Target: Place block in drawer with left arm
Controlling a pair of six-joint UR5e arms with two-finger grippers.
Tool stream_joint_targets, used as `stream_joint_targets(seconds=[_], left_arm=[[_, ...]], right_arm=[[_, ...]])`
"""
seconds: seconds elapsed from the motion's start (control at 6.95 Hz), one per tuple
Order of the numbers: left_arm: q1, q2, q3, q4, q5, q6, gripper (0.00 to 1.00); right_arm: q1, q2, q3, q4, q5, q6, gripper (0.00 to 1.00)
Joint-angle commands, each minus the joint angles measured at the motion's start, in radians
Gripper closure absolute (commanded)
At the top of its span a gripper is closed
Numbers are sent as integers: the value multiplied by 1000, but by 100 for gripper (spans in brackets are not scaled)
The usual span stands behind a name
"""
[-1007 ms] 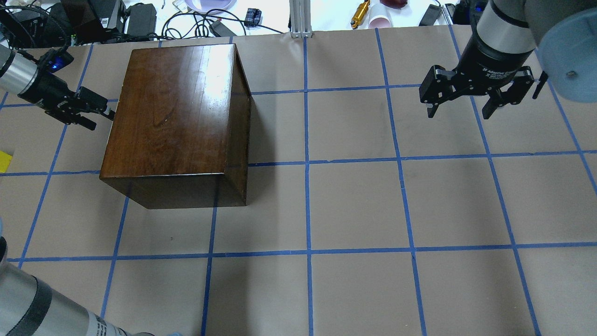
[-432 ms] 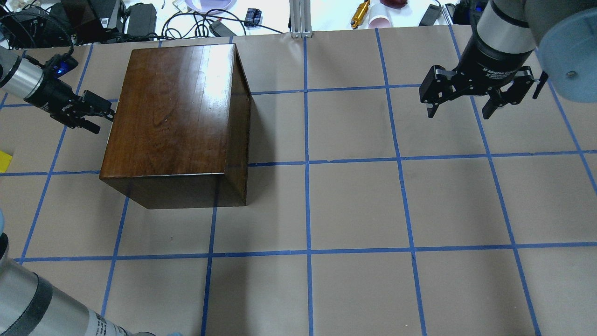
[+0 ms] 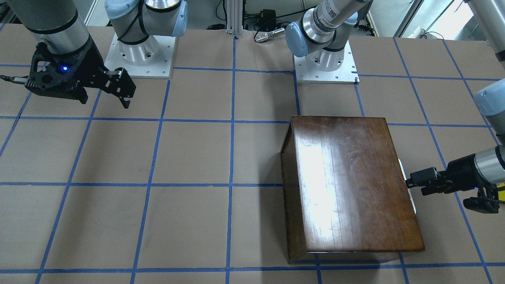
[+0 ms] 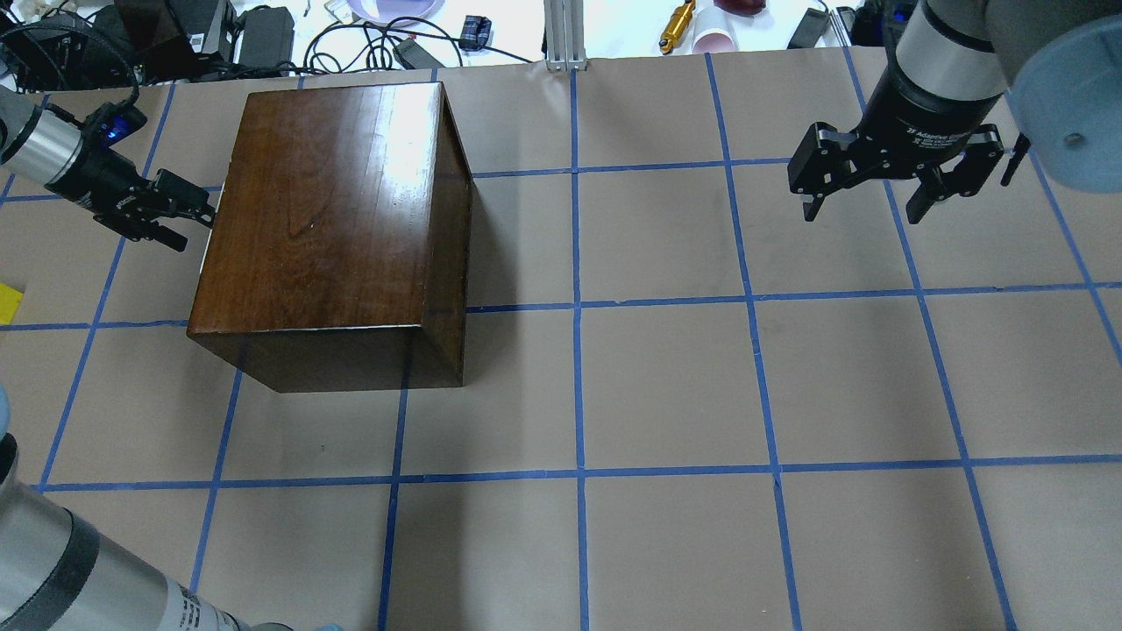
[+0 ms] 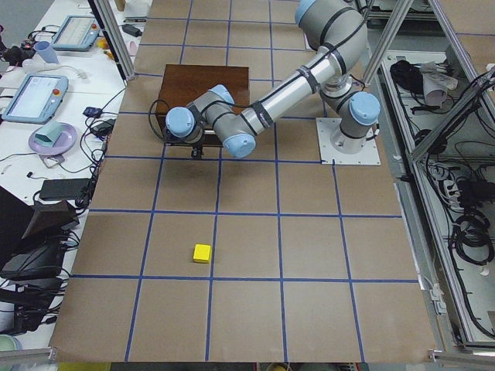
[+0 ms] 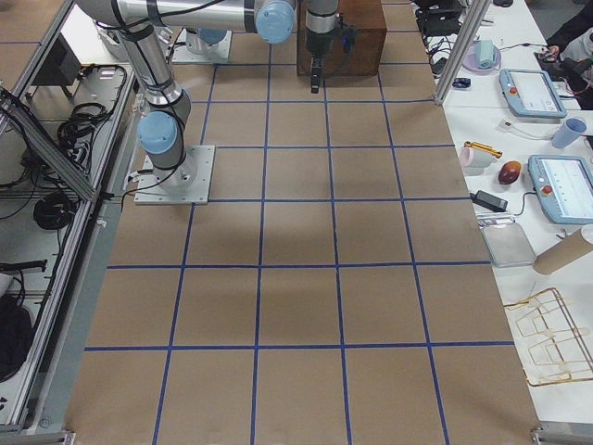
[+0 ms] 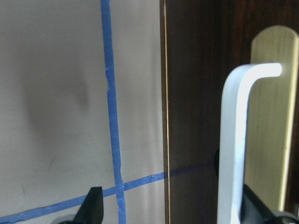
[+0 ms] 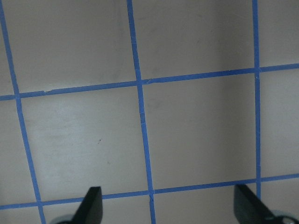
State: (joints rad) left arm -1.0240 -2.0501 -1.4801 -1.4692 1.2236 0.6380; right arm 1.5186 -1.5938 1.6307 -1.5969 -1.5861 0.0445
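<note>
Two hands, one wooden box, one block.

Left hand (image 4: 195,230): fingers spread, straddling the pull (image 7: 233,140) on the drawer (image 7: 198,93) front. Holds the pull off-centre, close by one finger; cannot tell whether touching. Sits about as near the wooden box (image 4: 324,219) as a second ago, and is almost unmoved over the last fraction of a second. Reads as an approach finished, with closing on the pull likely next.

Drawer: shut, flush in the box; shows none of its pale tray.

Block (image 5: 202,253): small yellow cube. Lies on the bare tabletop (image 4: 666,394), well apart from the box, toward the robot's left end. Untouched by either hand.

Right hand (image 4: 863,210): fingers spread, empty. Hangs above the tabletop well apart from the box, in the same place as before.

Task standing: early. Calls for pinching the pull, drawing the drawer out, then fetching the block and dropping it in.

Risk: with the pull off-centre, may nudge the box sideways on closing, or slip off the narrow bar.
</note>
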Motion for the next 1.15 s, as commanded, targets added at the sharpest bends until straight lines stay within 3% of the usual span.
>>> stream_joint_targets(seconds=[0.0, 1.01], left_arm=[[-1, -1, 6, 16, 23, 9, 0], [1, -7, 37, 44, 93, 28, 0]], right_arm=[[0, 0, 0, 0, 0, 0, 0], [0, 0, 0, 0, 0, 0, 0]])
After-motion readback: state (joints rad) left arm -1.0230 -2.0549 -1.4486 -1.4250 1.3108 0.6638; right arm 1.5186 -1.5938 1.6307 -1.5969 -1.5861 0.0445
